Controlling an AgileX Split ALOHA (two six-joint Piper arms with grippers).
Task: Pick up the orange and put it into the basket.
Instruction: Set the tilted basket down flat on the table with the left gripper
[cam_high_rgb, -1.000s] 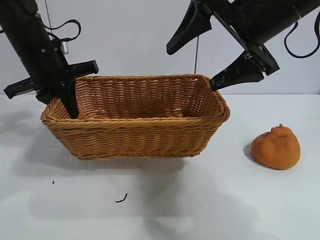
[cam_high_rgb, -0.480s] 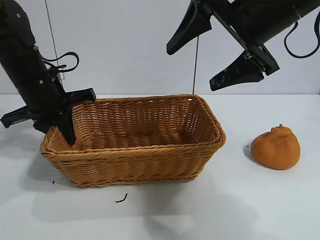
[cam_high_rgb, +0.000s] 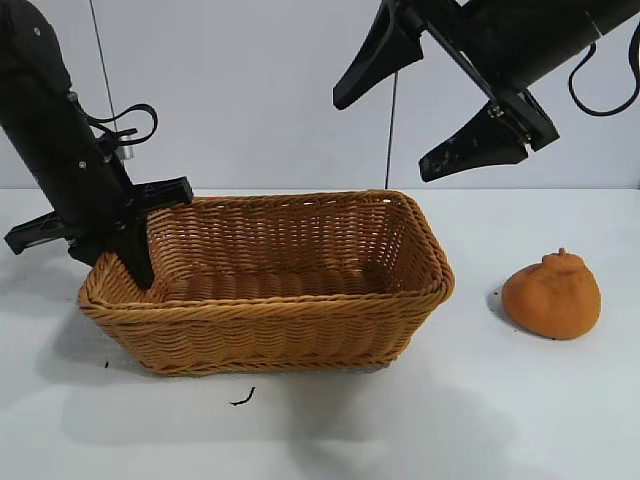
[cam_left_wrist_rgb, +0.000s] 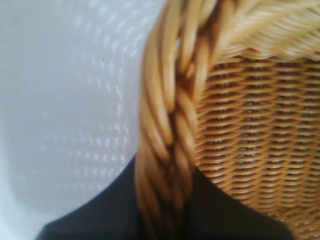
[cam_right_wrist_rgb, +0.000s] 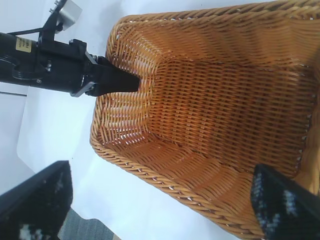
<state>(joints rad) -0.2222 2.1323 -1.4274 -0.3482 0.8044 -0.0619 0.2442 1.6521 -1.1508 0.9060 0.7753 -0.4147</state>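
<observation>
The wicker basket (cam_high_rgb: 262, 306) sits on the white table, left of centre. My left gripper (cam_high_rgb: 136, 262) is shut on the braided rim (cam_left_wrist_rgb: 167, 125) at its left end, one finger inside and one outside. In the left wrist view the rim runs between the dark jaws of the left gripper (cam_left_wrist_rgb: 165, 212). The orange (cam_high_rgb: 552, 295) lies alone on the table, to the right of the basket and apart from it. High above the basket's right end my right gripper (cam_high_rgb: 383, 137) hangs wide open and holds nothing. The right wrist view looks down between the right gripper's (cam_right_wrist_rgb: 162, 210) fingers into the empty basket (cam_right_wrist_rgb: 150, 172).
A small dark scrap (cam_high_rgb: 242, 398) lies on the table in front of the basket. A plain wall stands behind. The left arm (cam_right_wrist_rgb: 55, 65) reaches in over the basket's end.
The left gripper has carried the basket down and a little leftward; it was held higher and now rests on the table. The right gripper and the orange have not moved.
</observation>
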